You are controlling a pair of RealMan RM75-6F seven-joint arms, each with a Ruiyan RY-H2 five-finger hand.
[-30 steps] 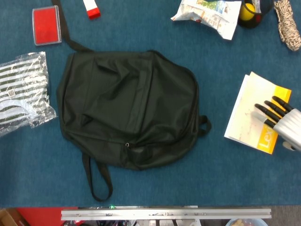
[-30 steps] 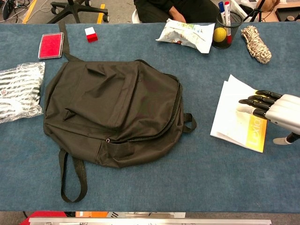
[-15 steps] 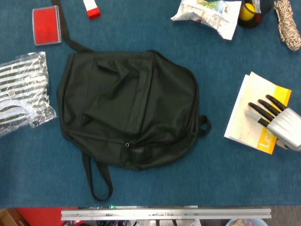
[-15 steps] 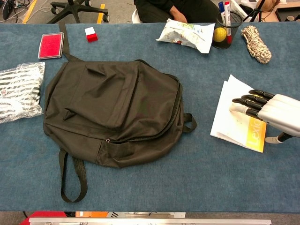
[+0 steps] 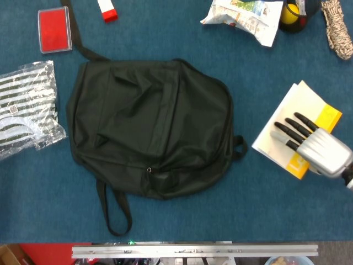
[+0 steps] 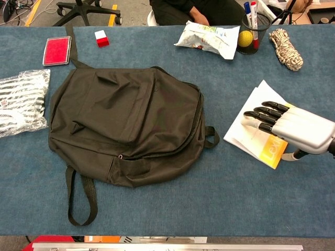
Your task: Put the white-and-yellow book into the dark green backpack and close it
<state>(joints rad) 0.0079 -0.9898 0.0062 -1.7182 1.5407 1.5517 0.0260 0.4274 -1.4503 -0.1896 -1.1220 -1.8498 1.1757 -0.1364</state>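
The dark green backpack (image 5: 149,130) (image 6: 125,123) lies flat and unzipped in the middle of the blue table. To its right lies the white-and-yellow book (image 5: 287,124) (image 6: 251,120), turned at an angle. My right hand (image 5: 309,141) (image 6: 290,125) rests flat on the book with its fingers stretched out toward the backpack, pressing down on the cover. Its palm hides part of the yellow half. My left hand appears in neither view.
A striped plastic bag (image 5: 25,107) lies left of the backpack, a red box (image 5: 54,28) and a red-and-white block (image 5: 107,10) behind it. A snack bag (image 5: 242,15), a pen cup with a yellow ball (image 6: 248,34) and a rope coil (image 6: 285,48) sit at the back right.
My right hand has slid the book left toward the backpack and rotated it, its near corner now pointing at the backpack. The backpack has stayed still.
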